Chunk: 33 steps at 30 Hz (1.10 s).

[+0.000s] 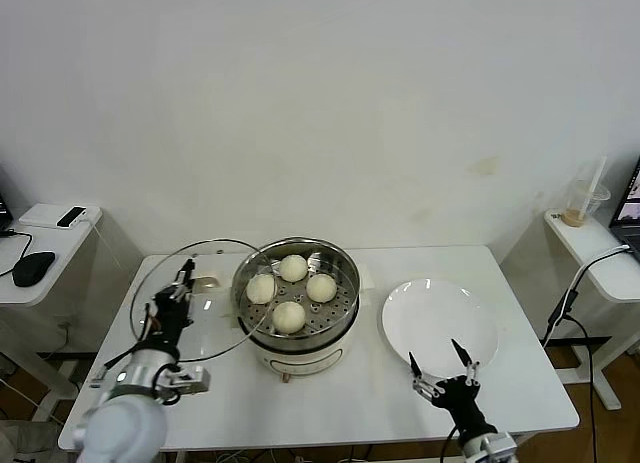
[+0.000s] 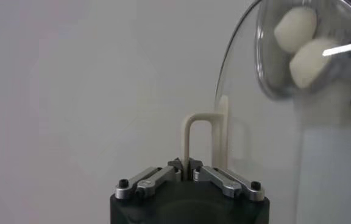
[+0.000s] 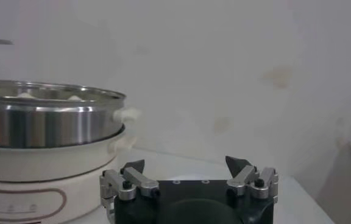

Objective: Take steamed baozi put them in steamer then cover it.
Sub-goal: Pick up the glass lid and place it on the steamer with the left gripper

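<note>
All four steamed baozi point(image 1: 290, 292) already sit on the perforated tray of the steamer point(image 1: 296, 308), so the step in hand is the covering. The left gripper point(image 1: 183, 283) has its fingers pinched together on the cream-white bar handle of the cover point(image 1: 190, 313). The glass lid hangs tilted at about nine o'clock from the pot, its near rim overlapping the pot's left edge. The handle's long axis runs roughly from six to twelve o'clock. Next, I judge, the lid must go toward three o'clock, be levelled and centred, then lowered. The right gripper point(image 1: 441, 367), fingers spread, waits near the white plate point(image 1: 440, 318).
</note>
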Each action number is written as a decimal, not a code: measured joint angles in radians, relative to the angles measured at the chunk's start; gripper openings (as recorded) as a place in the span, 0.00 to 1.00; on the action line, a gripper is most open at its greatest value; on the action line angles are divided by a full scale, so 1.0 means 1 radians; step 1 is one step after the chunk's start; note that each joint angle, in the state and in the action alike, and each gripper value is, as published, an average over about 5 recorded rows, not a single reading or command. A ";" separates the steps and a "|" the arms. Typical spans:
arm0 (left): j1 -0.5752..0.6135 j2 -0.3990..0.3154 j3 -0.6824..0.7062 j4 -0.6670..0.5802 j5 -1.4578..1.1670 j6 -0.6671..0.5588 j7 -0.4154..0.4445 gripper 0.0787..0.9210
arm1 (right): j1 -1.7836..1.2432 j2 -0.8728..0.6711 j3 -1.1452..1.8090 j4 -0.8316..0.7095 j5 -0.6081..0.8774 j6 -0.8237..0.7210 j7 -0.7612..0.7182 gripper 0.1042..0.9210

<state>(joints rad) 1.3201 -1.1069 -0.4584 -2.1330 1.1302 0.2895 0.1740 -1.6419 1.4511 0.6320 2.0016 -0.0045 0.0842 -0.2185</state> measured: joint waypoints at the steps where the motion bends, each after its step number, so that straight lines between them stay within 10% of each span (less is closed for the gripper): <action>1: -0.014 -0.008 0.015 0.009 0.012 0.003 0.005 0.07 | 0.001 0.000 -0.003 -0.003 -0.005 0.000 0.000 0.88; 33: -0.325 -0.218 0.313 0.257 0.242 0.057 0.110 0.07 | 0.006 0.007 -0.048 -0.057 -0.070 0.005 -0.010 0.88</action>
<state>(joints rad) 0.9953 -1.3250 -0.1458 -1.8764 1.3727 0.3465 0.2837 -1.6359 1.4580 0.5839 1.9442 -0.0744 0.0894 -0.2285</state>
